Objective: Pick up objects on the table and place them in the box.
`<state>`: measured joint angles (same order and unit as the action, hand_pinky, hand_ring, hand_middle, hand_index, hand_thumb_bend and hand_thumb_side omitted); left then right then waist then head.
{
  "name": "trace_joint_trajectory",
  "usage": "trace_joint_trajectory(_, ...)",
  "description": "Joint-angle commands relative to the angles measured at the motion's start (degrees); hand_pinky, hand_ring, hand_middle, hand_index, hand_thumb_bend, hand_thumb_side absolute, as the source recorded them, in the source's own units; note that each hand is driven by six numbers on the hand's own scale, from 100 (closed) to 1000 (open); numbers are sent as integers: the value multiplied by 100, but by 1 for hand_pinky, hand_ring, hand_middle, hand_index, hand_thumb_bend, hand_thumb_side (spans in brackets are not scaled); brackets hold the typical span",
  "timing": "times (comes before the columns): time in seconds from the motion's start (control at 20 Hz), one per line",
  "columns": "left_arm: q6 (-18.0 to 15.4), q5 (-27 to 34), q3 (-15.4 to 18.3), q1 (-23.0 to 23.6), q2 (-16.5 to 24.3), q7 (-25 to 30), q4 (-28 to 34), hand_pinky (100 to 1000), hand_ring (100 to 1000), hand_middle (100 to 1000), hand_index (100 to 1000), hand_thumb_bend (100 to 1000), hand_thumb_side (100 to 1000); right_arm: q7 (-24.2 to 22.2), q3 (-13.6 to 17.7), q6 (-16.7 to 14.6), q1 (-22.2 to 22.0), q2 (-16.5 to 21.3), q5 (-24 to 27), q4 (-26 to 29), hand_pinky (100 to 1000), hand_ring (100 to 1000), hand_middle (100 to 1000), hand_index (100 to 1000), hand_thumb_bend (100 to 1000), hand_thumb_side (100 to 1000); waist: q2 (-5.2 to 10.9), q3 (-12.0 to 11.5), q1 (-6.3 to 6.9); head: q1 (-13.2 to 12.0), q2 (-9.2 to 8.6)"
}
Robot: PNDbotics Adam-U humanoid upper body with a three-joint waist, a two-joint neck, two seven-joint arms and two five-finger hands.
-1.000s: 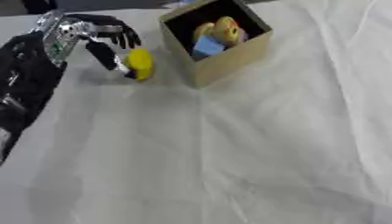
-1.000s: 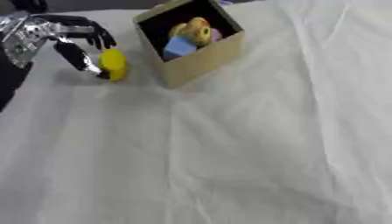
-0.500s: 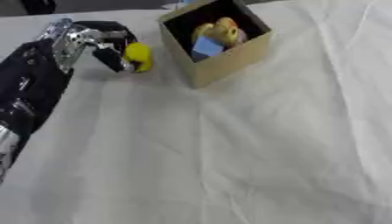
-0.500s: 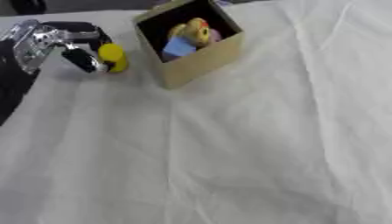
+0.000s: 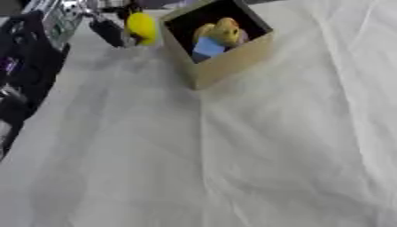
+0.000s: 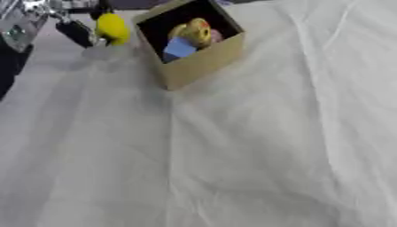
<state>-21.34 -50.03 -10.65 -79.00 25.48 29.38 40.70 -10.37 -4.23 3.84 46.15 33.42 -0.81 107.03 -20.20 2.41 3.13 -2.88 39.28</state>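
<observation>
The fingers (image 5: 108,33) of the left hand (image 5: 74,15) curl around a small yellow object (image 5: 141,26), pinching it at the top left of the view, just beside the open cardboard box (image 5: 225,53) and lifted off the white cloth-covered surface (image 5: 232,155); a faint shadow lies on the cloth beneath it. The yellow piece looks rounded and smooth, probably a light toy of plastic or rubber, so it should weigh next to nothing but could slip or roll out of a pinch taken too near its end; a hold across its middle, thumb on one side and fingers on the other, seems the safer one, and that is roughly where the dark fingers sit. Inside the box lie a yellowish rounded toy (image 5: 221,31) and a pale blue block (image 5: 208,46), with a hint of pink behind them. The right hand shows in neither view. Compared with a second ago, the yellow object has risen from close to the surface and has travelled toward the box's near-left wall; the rest of the scene sits almost the same in the picture, so that shift is the hand moving. The box contents appear unchanged. The object is not yet over the opening.
</observation>
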Motion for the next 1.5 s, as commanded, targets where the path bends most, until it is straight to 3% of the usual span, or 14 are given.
trace_joint_trajectory(0.05,66,-27,10,-313,-67,-176,463,742,636,585,701,135,158,-9,37,-25,129,27,37,41,879,777,622,782,100,535,185,23,-23,-18,-30)
trace_joint_trajectory(0.35,116,6,-90,-404,-445,-403,425,752,643,600,717,182,195,-23,7,-19,189,-54,60,78,879,776,622,782,100,536,179,139,-25,-114,-119)
trace_joint_trajectory(0.55,104,-181,-63,-330,-613,-479,154,784,700,661,781,301,303,-31,-3,-9,232,-100,74,102,879,776,622,782,100,536,151,192,-24,-153,-154)
trace_joint_trajectory(0.7,95,-407,-25,-278,-665,-539,-13,842,799,780,877,485,468,-34,-8,-4,251,-110,83,125,879,776,622,781,100,536,130,203,-22,-157,-157)
trace_joint_trajectory(0.85,94,-605,20,-246,-667,-580,-88,861,831,826,908,550,533,-32,-11,2,254,-111,90,142,878,775,621,781,100,536,121,195,-21,-155,-145)
trace_joint_trajectory(1.05,86,-668,57,-219,-648,-628,-102,860,830,826,913,552,537,-31,-14,14,244,-117,88,146,878,775,621,781,100,537,125,183,-22,-150,-129)
trace_joint_trajectory(1.1,87,-644,74,-212,-615,-653,-84,840,791,781,878,450,500,-27,-10,19,234,-118,87,142,878,775,621,780,100,537,139,171,-26,-145,-118)
trace_joint_trajectory(1.15,94,-554,93,-193,-547,-704,-27,836,783,771,871,421,497,-17,-3,23,218,-120,86,137,878,775,621,780,100,537,160,153,-32,-138,-103)
trace_joint_trajectory(1.4,208,-248,25,-150,-426,-727,147,836,783,771,871,421,497,1,-2,25,199,-120,82,132,878,775,621,780,100,537,185,135,-35,-131,-86)
trace_joint_trajectory(1.45,219,-232,17,-183,-382,-738,192,816,716,690,811,251,523,10,6,24,181,-116,82,133,878,775,622,780,100,537,211,99,-45,-107,-68)
trace_joint_trajectory(1.5,178,-177,89,-177,-316,-792,295,817,714,689,810,249,523,32,21,20,133,-115,89,145,878,775,623,780,100,537,257,33,-69,-69,-32)
